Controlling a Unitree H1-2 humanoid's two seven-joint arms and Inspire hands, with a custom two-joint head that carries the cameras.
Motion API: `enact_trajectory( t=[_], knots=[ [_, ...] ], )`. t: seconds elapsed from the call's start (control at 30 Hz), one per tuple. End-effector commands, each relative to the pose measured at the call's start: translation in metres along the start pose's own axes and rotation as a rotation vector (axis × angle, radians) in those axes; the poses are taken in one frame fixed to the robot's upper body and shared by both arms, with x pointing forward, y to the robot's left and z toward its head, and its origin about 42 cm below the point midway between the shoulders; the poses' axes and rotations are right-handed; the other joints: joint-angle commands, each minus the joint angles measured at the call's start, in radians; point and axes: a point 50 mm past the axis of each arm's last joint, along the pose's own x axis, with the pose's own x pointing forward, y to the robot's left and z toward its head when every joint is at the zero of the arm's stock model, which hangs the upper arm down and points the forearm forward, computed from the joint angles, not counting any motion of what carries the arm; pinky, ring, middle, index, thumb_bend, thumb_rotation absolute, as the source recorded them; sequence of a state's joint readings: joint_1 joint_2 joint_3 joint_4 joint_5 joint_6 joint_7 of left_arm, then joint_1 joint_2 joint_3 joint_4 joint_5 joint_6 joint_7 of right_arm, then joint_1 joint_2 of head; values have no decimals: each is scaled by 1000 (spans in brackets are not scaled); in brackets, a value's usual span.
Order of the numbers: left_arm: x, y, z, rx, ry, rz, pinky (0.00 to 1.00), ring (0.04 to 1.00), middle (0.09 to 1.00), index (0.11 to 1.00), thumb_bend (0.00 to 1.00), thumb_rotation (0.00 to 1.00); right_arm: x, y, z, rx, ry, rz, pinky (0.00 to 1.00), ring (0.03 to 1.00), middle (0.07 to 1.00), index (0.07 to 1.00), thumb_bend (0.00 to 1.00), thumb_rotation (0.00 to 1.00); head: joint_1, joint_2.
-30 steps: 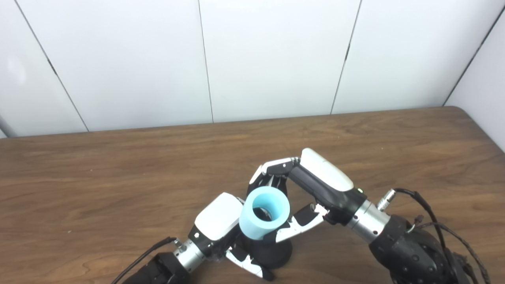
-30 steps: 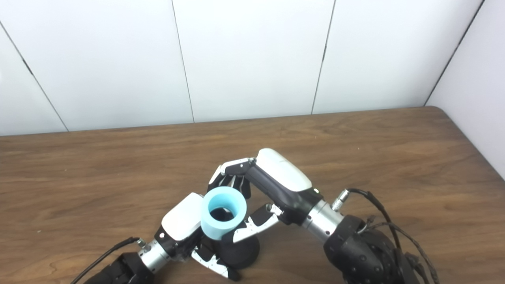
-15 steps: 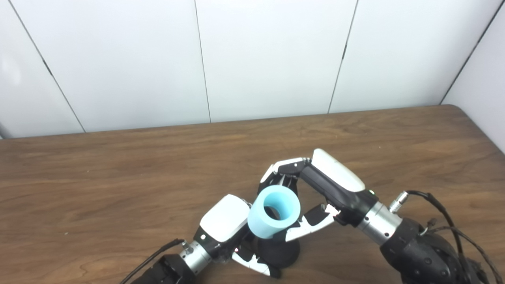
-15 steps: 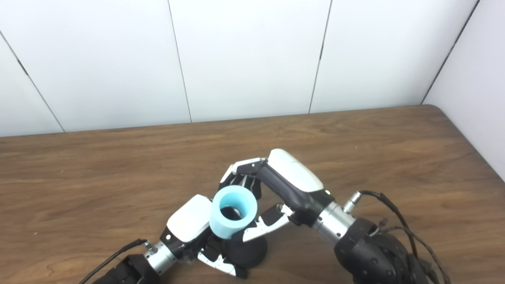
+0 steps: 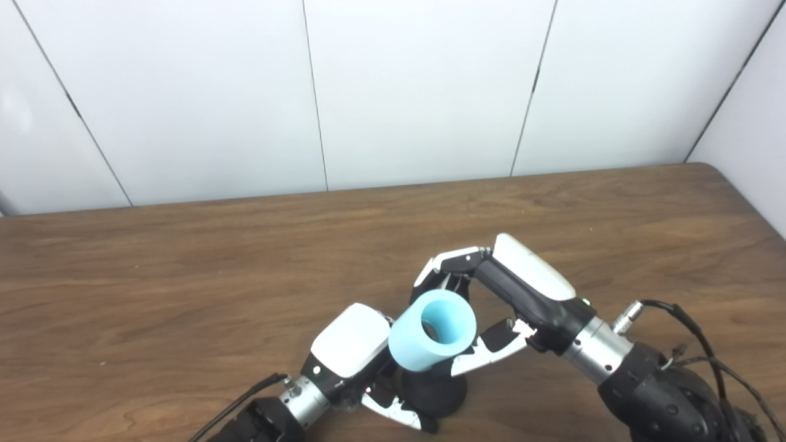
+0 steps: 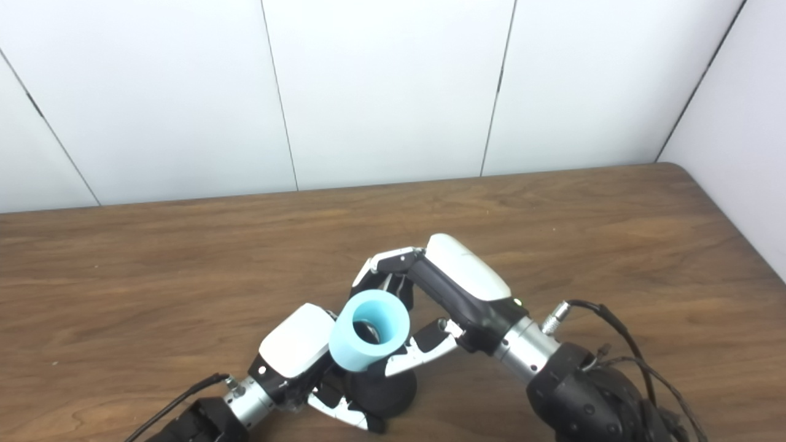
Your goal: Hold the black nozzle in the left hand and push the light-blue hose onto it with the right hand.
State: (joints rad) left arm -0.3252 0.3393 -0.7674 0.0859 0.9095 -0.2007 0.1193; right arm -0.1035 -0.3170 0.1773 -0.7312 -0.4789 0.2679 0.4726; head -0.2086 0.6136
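Note:
The black nozzle (image 5: 433,394) stands on its wide round base near the table's front edge, its upper part hidden inside the hose. My left hand (image 5: 353,350) is shut on the nozzle from the left, fingers wrapped low around it. The light-blue hose (image 5: 433,330), a short thick tube, sits tilted over the nozzle's top with its open end facing up and right. My right hand (image 5: 491,301) is shut on the hose, fingers curled behind it and thumb in front below it.
The wooden table (image 5: 184,276) stretches left and back to white wall panels (image 5: 417,92). Its right rear corner (image 5: 706,169) is rounded. Cables (image 5: 688,319) trail from my right wrist at the lower right.
The hose and my right hand have shifted a little to the right, and the hose has tilted more to the right. The left hand keeps its hold on the nozzle.

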Motion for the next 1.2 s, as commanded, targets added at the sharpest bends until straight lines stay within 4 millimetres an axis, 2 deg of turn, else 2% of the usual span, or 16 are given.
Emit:
enact_trajectory(
  t=[0.0, 0.4, 0.87, 1.17],
  knots=[
    [-69, -70, -5, 92, 66, -490, 77, 134, 201, 471, 521, 44, -6, -16, 10, -74, -36, -44, 326, 440, 517, 479, 498, 0, 0, 3],
    [-71, -65, -9, 109, 83, -505, 73, 132, 196, 470, 519, 45, -16, -20, 11, -75, 11, -56, 318, 422, 514, 511, 495, 0, -2, 7],
    [-72, -59, -13, 117, 107, -541, 89, 148, 216, 473, 518, 40, -17, -20, 12, -65, 20, -61, 321, 427, 517, 508, 496, 0, -6, 12],
    [-65, -54, -11, 104, 123, -527, 85, 147, 215, 471, 520, 41, -16, -23, 11, -71, 31, -67, 323, 427, 513, 508, 496, 0, -6, 9]
  ],
)
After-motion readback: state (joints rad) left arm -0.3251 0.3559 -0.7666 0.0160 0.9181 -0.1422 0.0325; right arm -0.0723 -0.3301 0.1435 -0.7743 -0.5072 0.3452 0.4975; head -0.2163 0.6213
